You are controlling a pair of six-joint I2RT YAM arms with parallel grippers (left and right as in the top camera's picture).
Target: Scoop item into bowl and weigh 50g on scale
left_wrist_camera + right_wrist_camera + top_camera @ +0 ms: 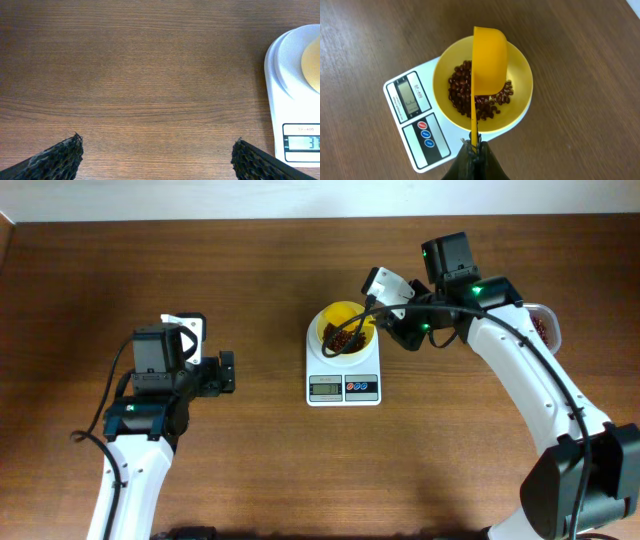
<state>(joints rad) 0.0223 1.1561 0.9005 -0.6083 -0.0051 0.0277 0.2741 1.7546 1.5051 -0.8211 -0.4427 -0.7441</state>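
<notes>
Overhead: the bowl (346, 330) of beans (342, 340) sits on the scale (343, 375) at mid-table. The right gripper (382, 318) reaches it from the right. The left gripper (228, 372) is well off to the left, fingers spread wide and empty.

Left wrist: bare table between its fingertips (65, 155), and the scale's display at the right edge, digits cut off.

Right wrist: the fingers are clamped on the handle of the yellow scoop (487, 60). Its long axis runs straight away from them over the bowl, the cup rolled onto its side. Only here is that tilt plain.
</notes>
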